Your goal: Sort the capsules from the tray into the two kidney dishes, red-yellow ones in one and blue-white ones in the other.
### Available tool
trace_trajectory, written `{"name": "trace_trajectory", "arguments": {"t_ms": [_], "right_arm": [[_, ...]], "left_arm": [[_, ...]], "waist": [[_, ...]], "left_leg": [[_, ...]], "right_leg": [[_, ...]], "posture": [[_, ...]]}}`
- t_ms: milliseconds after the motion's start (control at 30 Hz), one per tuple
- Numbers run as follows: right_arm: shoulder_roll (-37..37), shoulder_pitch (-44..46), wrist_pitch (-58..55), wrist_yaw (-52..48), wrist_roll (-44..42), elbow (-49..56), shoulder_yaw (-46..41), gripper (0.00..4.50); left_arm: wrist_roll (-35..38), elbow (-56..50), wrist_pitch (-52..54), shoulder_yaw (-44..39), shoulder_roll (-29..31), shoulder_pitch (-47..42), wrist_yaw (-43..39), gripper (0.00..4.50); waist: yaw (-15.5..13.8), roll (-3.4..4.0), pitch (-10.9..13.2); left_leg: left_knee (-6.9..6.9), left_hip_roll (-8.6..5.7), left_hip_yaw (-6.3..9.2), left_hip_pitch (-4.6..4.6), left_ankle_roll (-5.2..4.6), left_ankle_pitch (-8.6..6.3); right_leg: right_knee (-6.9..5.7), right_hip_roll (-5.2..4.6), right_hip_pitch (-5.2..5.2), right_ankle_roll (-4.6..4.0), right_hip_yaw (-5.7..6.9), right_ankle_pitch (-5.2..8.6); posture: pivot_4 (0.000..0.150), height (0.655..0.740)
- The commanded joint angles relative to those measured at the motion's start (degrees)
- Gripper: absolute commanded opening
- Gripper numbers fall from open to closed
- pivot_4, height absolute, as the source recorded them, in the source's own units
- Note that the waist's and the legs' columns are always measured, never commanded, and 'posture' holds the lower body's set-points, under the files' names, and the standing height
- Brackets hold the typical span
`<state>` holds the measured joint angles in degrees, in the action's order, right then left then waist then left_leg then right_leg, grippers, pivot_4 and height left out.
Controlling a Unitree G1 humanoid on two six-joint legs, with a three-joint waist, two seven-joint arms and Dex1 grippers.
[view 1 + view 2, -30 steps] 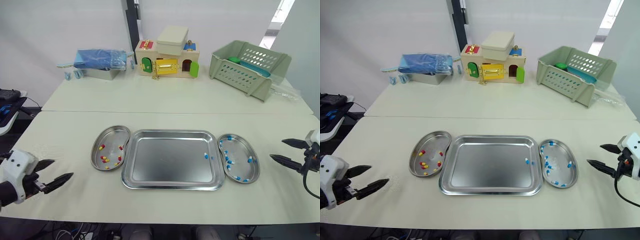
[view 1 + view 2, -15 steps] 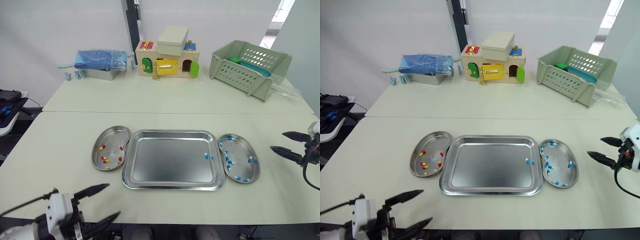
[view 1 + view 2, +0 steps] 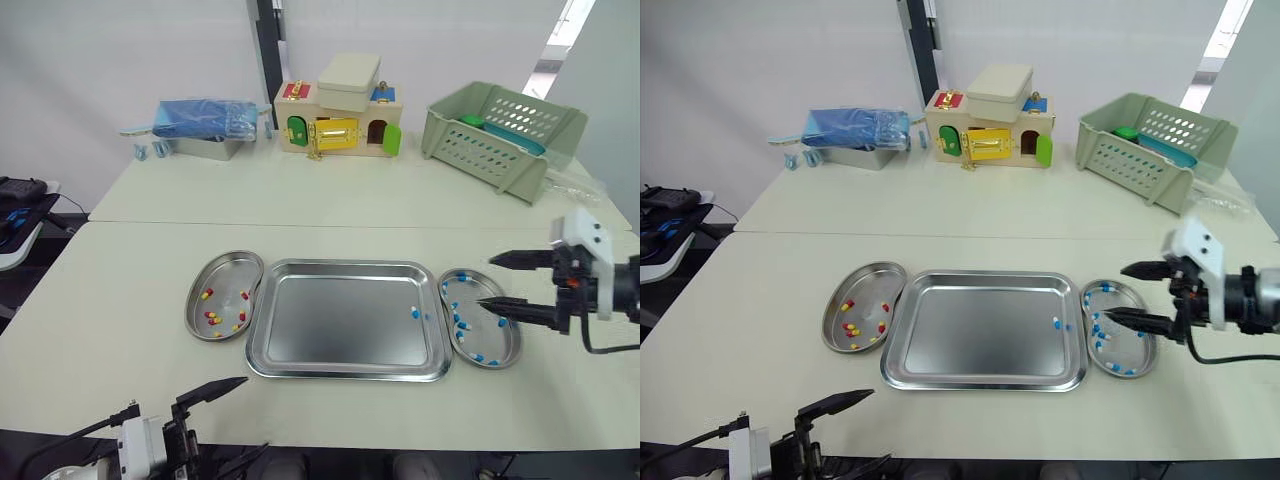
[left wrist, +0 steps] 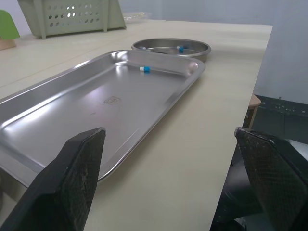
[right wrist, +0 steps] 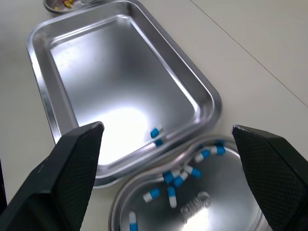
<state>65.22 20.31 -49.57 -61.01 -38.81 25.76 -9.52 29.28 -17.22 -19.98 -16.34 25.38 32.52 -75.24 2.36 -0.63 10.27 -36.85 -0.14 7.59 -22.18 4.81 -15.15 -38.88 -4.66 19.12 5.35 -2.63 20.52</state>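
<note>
Since one blue-white capsule (image 3: 413,312) sits in the tray (image 3: 345,265) just ahead of the right gripper (image 3: 484,281), sorting's nearly done; that one and the left gripper (image 3: 248,412) both have jaws spread.

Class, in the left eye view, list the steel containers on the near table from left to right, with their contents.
Steel kidney dish with red-yellow capsules → rectangular steel tray → steel kidney dish with blue-white capsules.

The tray (image 3: 340,335) and the kidney dishes (image 3: 228,272) are polished metal, smooth and mirror-glossy. The capsules (image 5: 155,133) look like shiny plastic. The surface (image 3: 130,290) is matt and pale. At upper right, the basket (image 3: 480,155) is matt perforated plastic. The black fingers (image 4: 82,178) show a fine woven texture.
</note>
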Motion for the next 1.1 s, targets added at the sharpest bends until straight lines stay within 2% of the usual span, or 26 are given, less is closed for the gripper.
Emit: {"name": "trace_trajectory", "arguments": {"t_ms": [33, 167, 267, 433, 533, 600, 800, 967, 1100], "right_arm": [[-0.62, 10.08, -0.11, -0.64, 5.61, 0.52, 11.75, 4.50], [-2.71, 18.51, -5.43, 0.56, 10.29, -0.18, 22.68, 4.50], [-5.16, 20.17, -7.49, 2.31, 13.28, 0.21, 27.68, 4.50], [-6.33, 21.43, -2.87, 0.27, 20.55, -2.94, 35.17, 4.50], [-6.91, 22.58, 0.17, -2.00, 23.64, -4.89, 37.41, 3.86], [-8.48, 24.19, 2.90, -3.54, 26.56, -7.84, 39.99, 3.24], [-11.07, 27.49, 11.31, -8.72, 34.00, -15.65, 44.29, 3.24], [-13.74, 29.26, 16.43, -12.83, 37.86, -20.92, 45.18, 1.82], [-15.76, 30.53, 18.75, -15.34, 40.06, -23.47, 45.11, 1.82]], "left_arm": [[0.98, -1.17, -0.71, 0.78, 1.06, 0.76, 0.88, 4.45], [0.97, -1.13, -1.36, 0.94, 1.58, 0.78, 2.07, 4.45], [0.93, -2.40, -1.60, 1.60, 1.20, 1.97, 3.47, 4.45], [1.17, -4.00, -1.93, 2.53, 1.16, 4.52, 4.93, 4.45], [1.34, -3.81, -2.16, 2.46, 1.68, 4.89, 5.10, 4.50], [1.13, -3.30, -2.32, 2.50, 2.04, 4.72, 5.04, 4.50], [0.88, -4.20, -2.20, 3.03, 2.31, 5.78, 5.88, 4.50], [0.81, -3.73, -2.77, 2.96, 2.69, 6.29, 5.92, 4.50], [0.62, -4.36, -2.65, 3.22, 2.74, 6.64, 6.51, 4.50]], "waist": [[0.14, 0.02, 0.02], [0.05, 0.02, 0.02], [-0.26, 0.00, 0.02], [-0.45, 0.01, 0.02], [-0.43, 0.01, 0.02], [-0.33, 0.01, 0.02], [-0.02, 0.01, 0.03], [0.03, 0.02, 0.03], [0.17, 0.02, 0.03]], "left_leg": [[0.00, 0.00, -0.01, -0.01, 0.00, 0.00], [0.00, 0.00, 0.06, -0.16, 0.00, 0.00], [-0.03, -0.01, 0.13, -0.30, 0.01, 0.00], [-0.03, -0.03, 0.11, -0.42, 0.01, 0.00], [-0.04, -0.03, 0.11, -0.41, 0.01, 0.01], [-0.03, -0.02, 0.11, -0.41, 0.01, 0.01], [-0.04, -0.02, 0.11, -0.42, 0.01, 0.01], [-0.03, -0.02, 0.11, -0.42, 0.01, 0.01], [-0.03, -0.02, 0.11, -0.42, 0.01, 0.01]], "right_leg": [[0.00, 0.00, 0.03, 0.00, -0.01, 0.00], [0.00, 0.00, 0.16, 0.00, 0.05, 0.00], [0.02, 0.00, 0.23, 0.00, 0.10, 0.00], [-0.01, -0.01, 0.40, 0.00, 0.09, 0.00], [-0.06, -0.01, 0.43, 0.00, 0.09, 0.00], [-0.06, -0.01, 0.45, 0.00, 0.09, 0.00], [-0.06, 0.00, 0.46, 0.00, 0.08, 0.00], [-0.06, 0.00, 0.47, 0.00, 0.09, 0.00], [-0.07, 0.00, 0.48, 0.00, 0.09, 0.00]], "posture": [[0.150, 0.7400], [0.150, 0.7400], [0.150, 0.7400], [0.150, 0.7400], [0.150, 0.7400], [0.150, 0.7400], [0.150, 0.7400], [0.150, 0.7400], [0.150, 0.7400]]}}
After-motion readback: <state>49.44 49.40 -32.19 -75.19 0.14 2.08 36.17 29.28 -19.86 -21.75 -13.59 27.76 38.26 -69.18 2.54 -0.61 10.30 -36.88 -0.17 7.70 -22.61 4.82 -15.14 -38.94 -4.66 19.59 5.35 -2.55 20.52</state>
